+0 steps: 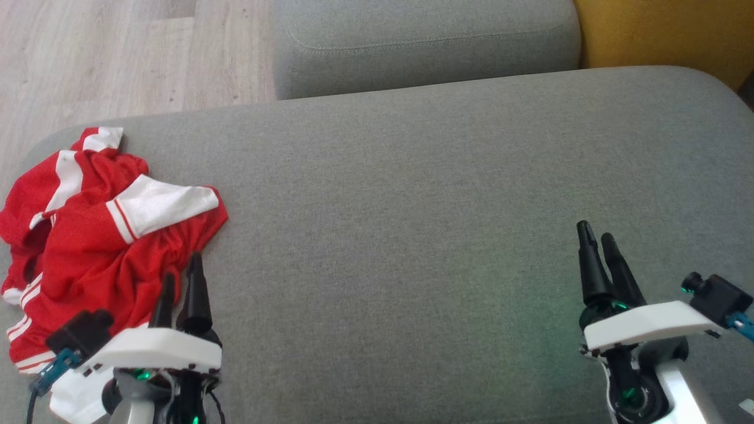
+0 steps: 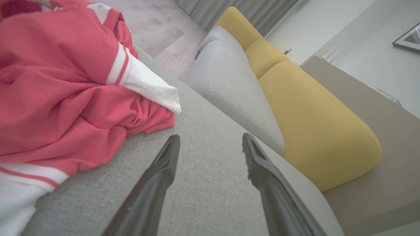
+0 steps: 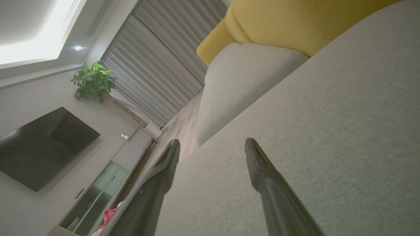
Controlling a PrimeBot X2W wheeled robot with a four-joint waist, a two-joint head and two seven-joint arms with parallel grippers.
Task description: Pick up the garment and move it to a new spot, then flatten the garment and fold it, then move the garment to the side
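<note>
- Grey sofa seat cushion (image 1: pixel 412 194): broad and flat, carries the item below.
- Red-and-white jersey (image 1: pixel 88 235): crumpled heap at the cushion's left end, one white sleeve on top.
- Left gripper (image 1: pixel 182 266): low at the near left, pointing forward by the heap's near right edge. Fingers (image 2: pixel 157 177) spread wide and hold nothing. Jersey lies just beside the left finger, no cloth between them.
- Right gripper (image 1: pixel 595 231): near right, angled forward over grey cushion. Fingers wide and empty, well apart from the jersey.

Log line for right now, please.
garment: crumpled, left end of grey cushion | left gripper: open, beside garment | right gripper: open, empty | pick: not yet
</note>
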